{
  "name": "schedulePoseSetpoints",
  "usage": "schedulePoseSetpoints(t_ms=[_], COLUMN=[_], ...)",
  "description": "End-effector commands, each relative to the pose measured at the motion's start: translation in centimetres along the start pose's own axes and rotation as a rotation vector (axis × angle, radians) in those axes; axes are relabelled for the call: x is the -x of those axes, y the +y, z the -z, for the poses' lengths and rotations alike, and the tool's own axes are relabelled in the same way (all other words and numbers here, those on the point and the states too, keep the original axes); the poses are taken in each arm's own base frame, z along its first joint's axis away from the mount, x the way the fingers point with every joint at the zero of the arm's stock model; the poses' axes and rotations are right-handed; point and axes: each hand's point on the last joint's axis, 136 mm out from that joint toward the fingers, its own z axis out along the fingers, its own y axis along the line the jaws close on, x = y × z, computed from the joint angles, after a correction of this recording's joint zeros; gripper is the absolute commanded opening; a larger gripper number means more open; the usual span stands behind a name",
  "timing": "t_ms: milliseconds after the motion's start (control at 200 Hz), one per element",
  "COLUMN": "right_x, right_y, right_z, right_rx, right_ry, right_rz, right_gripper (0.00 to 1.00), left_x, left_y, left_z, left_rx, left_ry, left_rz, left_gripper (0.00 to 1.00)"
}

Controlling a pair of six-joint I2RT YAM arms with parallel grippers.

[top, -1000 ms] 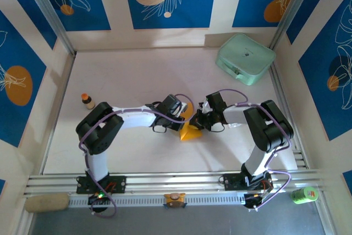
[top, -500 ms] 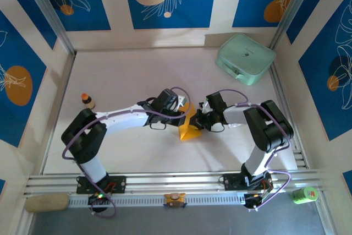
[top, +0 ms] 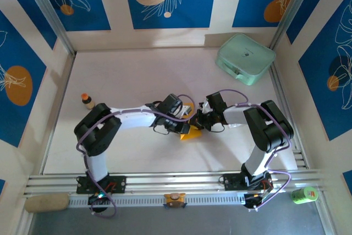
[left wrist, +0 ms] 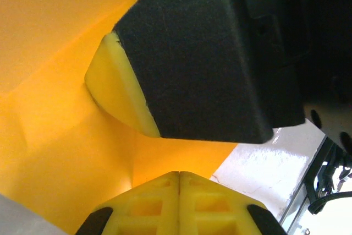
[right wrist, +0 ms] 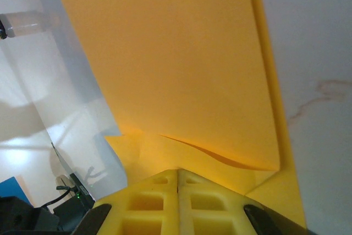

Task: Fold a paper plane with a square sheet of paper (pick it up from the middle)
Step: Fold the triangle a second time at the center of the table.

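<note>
- The surface (top: pixel 137 75) carries both arms, which reach inward and meet at its middle.
- The left gripper (top: pixel 186 127) lies low over the folded sheet of paper (top: pixel 191 132), fingers (left wrist: pixel 126 89) closed.
- The right gripper (top: pixel 197 121) faces it, fingers closed on the paper's edge.

Left claw (top: pixel 188 125) back (onto paper (top: pixel 192 132))

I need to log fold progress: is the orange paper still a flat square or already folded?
Folded. The square sheet of paper shows overlapping layers and a crease in the right wrist view.
</note>
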Motion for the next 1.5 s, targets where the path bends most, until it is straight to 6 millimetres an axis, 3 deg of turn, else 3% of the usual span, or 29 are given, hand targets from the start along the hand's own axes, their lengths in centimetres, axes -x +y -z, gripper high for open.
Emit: schedulePoseSetpoints(t_ms=[0,265,690,1035,1355,1495], right_x=[-1.2,-1.2,-1.2,-1.1,-1.1,-1.1], right_y=[-2.8,-2.9,-3.3,-3.3,-3.6,-3.5], right_z=[-0.1,-0.1,0.1,0.1,0.1,0.2], right_rx=[-0.084,-0.089,-0.092,-0.091,-0.095,-0.092], right_ry=[0.018,0.019,0.014,0.011,0.01,0.01], right_rz=[-0.073,-0.076,-0.085,-0.085,-0.092,-0.09], right_gripper=[0.02,0.02,0.02,0.02,0.02,0.02], left_x=[0.8,0.0,-2.3,-3.6,-7.4,-7.7], left_y=[-1.3,0.2,1.7,2.2,3.2,3.6], left_z=[-0.3,-1.6,-1.6,-0.8,-0.1,0.7], left_rx=[-0.046,-0.011,0.021,0.045,0.095,0.138], left_ry=[-0.002,0.042,0.083,0.106,0.188,0.181], left_rz=[-0.013,0.01,0.034,0.031,0.009,-0.001], left_gripper=[0.03,0.03,0.03,0.03,0.02,0.02])
